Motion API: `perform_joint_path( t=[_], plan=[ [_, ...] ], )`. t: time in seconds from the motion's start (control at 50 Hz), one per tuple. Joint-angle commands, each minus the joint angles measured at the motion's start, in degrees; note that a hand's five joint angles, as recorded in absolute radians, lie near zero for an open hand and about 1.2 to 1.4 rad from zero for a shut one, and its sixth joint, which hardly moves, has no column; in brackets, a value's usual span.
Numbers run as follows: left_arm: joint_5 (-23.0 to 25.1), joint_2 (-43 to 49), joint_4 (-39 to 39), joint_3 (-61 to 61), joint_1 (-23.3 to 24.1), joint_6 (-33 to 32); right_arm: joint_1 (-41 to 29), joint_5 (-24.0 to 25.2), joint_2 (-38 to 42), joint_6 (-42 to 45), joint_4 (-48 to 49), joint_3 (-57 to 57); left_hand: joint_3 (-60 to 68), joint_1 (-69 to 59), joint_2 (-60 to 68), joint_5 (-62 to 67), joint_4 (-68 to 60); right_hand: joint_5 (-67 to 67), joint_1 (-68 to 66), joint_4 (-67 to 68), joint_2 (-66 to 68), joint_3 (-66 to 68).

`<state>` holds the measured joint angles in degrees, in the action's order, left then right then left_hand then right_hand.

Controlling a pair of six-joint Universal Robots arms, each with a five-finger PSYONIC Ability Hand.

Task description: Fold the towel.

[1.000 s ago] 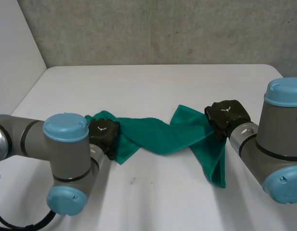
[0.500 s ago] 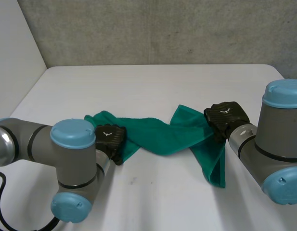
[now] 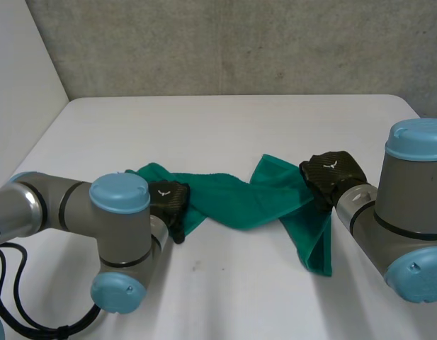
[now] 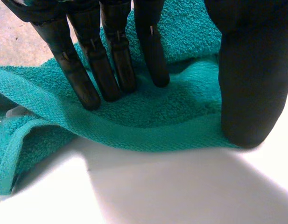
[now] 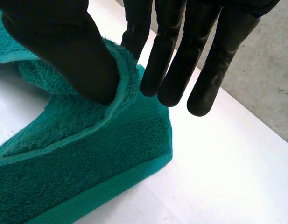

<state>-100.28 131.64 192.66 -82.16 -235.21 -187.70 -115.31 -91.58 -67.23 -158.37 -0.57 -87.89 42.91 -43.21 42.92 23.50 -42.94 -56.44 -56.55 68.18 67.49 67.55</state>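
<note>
The left hand had been carried a little inward over the last second, toward the middle of the table. The left arm had been swung in behind it, so that its blue-capped elbow was now found close beside the hand. In the left wrist view the straight fingers were laid on the towel with the thumb set at the hem. The cloth was judged not yet to be pinched between them, since they appeared to be held wide apart. The right hand had hardly been moved. There the towel's edge was plainly clamped between the thumb and the nearest finger, the other fingers being left straight and off the cloth. The towel was strung between the two hands near the middle of the table, twisted once along its length, with a long flap trailed from the right hand toward the near edge. With the left hand brought in, a grasp was probably being readied, and the fold was judged barely begun. The twist was what stood in the way: it would have to be spread out before a clean fold could be laid. Behind the table a grey wall was seen.
</note>
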Motion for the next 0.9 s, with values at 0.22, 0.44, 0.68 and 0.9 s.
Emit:
perform_joint_path(
  t=[0.22, 0.44, 0.68, 0.9],
  plan=[
    [0.09, 0.11, 0.17, 1.92, -0.33, -0.03, 0.0, 0.0, 0.0, -0.01, -0.05, 0.0, 14.24, -13.94, 14.22, 23.65, -14.2, -13.56, -23.45, 11.82, 12.51, 12.45],
    [0.09, 0.72, 0.26, 2.54, -0.42, -0.29, 0.09, 0.0, 0.0, -0.01, -0.05, 0.26, 37.09, -36.79, 37.07, 46.5, -37.05, -13.56, -23.45, 11.82, 12.51, 12.45],
    [0.17, -14.11, -2.11, -5.54, -3.93, -7.76, 2.02, -0.26, -4.21, 5.78, -4.08, 2.37, 37.09, -36.79, 37.08, 46.5, -37.06, -13.56, -23.45, 11.82, 12.51, 12.45],
    [7.8, -40.9, -8.52, -18.81, -10.42, -9.78, 2.64, -0.79, -15.81, 21.34, -21.48, 3.52, 37.09, -36.79, 37.08, 46.5, -37.06, -13.56, -23.45, 11.82, 12.51, 12.45]
  ],
)
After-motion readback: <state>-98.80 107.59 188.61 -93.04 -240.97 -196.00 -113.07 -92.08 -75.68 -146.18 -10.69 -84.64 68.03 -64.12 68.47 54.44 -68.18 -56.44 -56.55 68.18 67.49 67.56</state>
